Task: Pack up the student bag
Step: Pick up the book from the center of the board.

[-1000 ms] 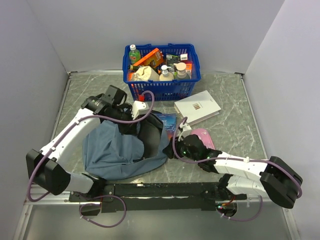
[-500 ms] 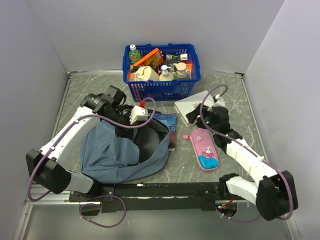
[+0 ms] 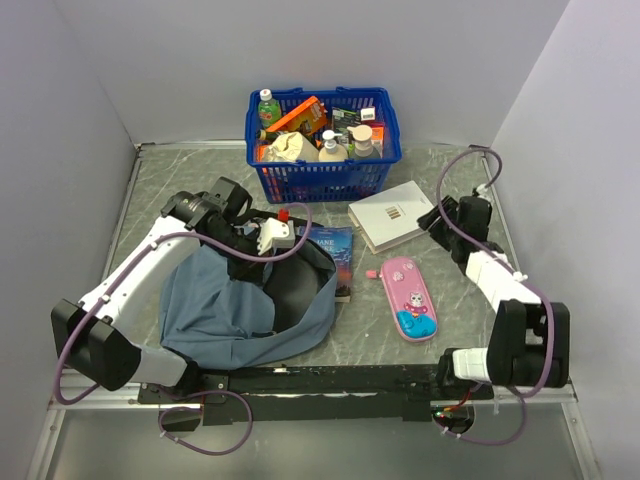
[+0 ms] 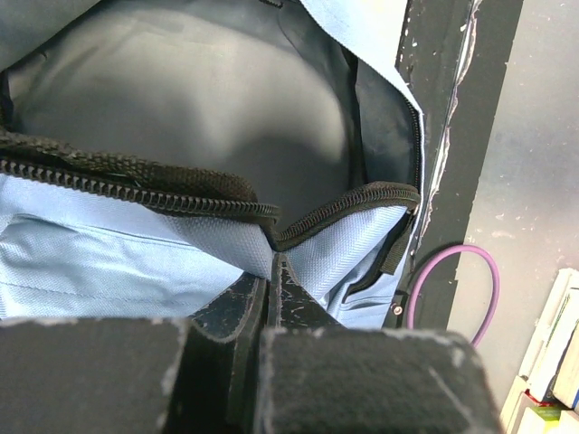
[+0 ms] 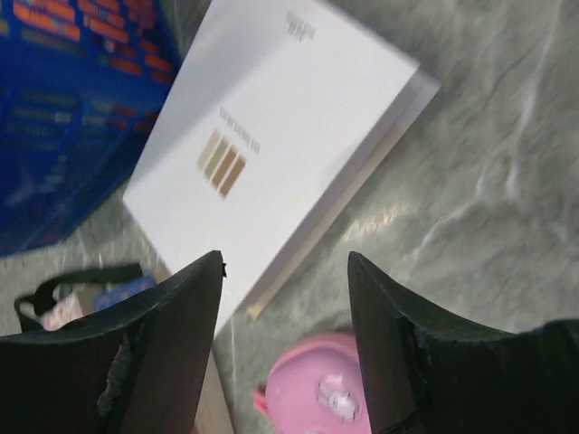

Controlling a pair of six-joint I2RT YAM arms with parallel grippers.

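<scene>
The student bag (image 3: 225, 305) is a grey-blue backpack lying at the front left, its mouth open toward the right. My left gripper (image 3: 263, 243) is shut on the bag's zip edge and holds the opening up. In the left wrist view the fingertips (image 4: 271, 264) pinch the blue fabric (image 4: 118, 249) just under the black zip, with the dark inside of the bag (image 4: 181, 99) above. My right gripper (image 3: 443, 222) is open and empty at the right edge of a white book (image 3: 394, 214). In the right wrist view it (image 5: 285, 262) hangs above the white book (image 5: 271, 136).
A pink pencil case (image 3: 408, 298) lies on the table right of the bag, also in the right wrist view (image 5: 317, 389). A blue book (image 3: 336, 252) lies by the bag's mouth. A blue basket (image 3: 322, 178) of bottles and boxes stands at the back.
My right arm has swung from beside the bag out to the back right, by the white book. The pink pencil case now lies uncovered on the table. The left gripper has shifted a little with the bag's edge.
</scene>
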